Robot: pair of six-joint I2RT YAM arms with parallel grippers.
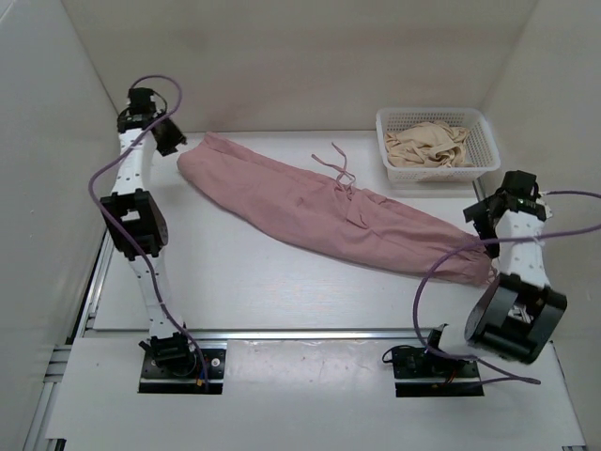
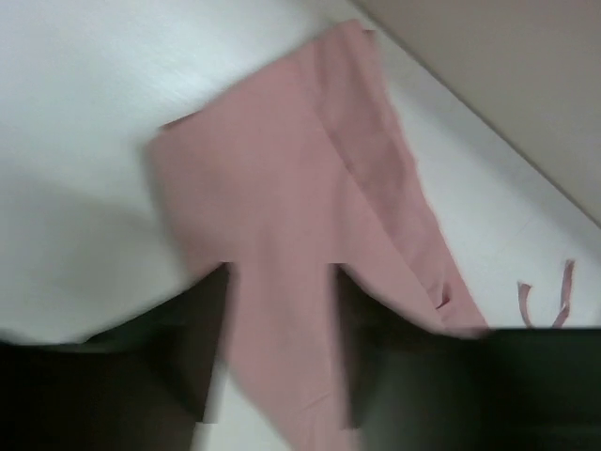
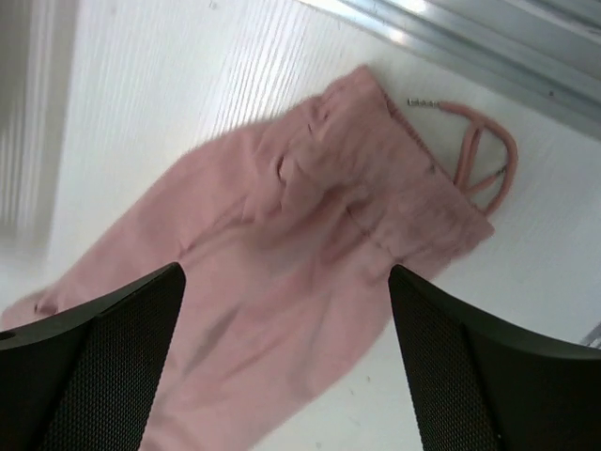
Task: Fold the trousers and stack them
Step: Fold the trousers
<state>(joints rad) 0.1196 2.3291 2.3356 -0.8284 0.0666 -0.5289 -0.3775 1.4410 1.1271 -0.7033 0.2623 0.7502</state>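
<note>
Lengthwise fold looks done: the trousers (image 1: 329, 211) lie in one long strip (legs together), left gripper (image 1: 171, 137) and right gripper (image 1: 482, 216) spread-fingered over its ends; next, pinch an end and fold it across

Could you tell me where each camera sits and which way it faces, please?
Top external: above and behind the bases, looking down at table, trousers, basket; left arm and right arm show.
Left wrist: left arm, facing down at the trousers' flat end; left fingers show.
Right wrist: right arm, facing down at the gathered end; right fingers show.
All share the trousers.
</note>
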